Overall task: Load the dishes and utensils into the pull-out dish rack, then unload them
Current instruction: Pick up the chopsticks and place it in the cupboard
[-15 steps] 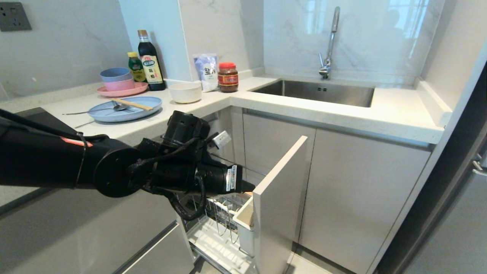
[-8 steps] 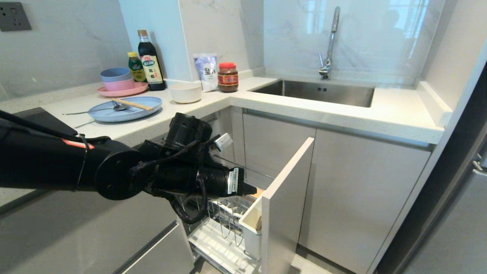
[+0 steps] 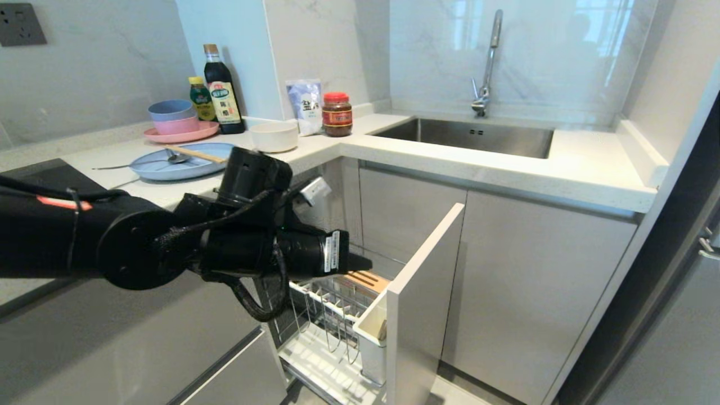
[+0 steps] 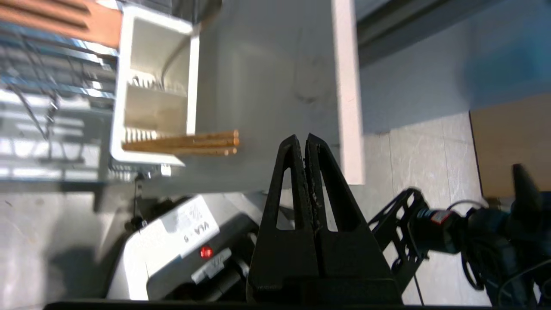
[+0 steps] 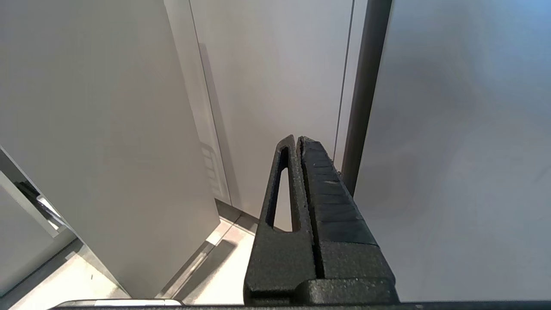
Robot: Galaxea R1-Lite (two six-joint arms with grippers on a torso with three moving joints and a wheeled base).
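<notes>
Pull-out dish rack (image 3: 337, 315) stands out, ready for loading. Left gripper (image 3: 360, 262) pinched shut, empty, above it. Plate (image 3: 169, 167), chopsticks (image 3: 194, 153) wait on counter (image 3: 495, 169). Right gripper (image 5: 299, 144) shut, empty, parked low.

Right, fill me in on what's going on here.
The robot's left tool hangs shut and empty just above the pulled-out chrome wire dish rack, behind its grey front panel. The pale blue round plate, with wooden chopsticks and silver metal spoon on it, and the small white bowl sit on the counter, unloaded. The right tool is parked, shut.
</notes>
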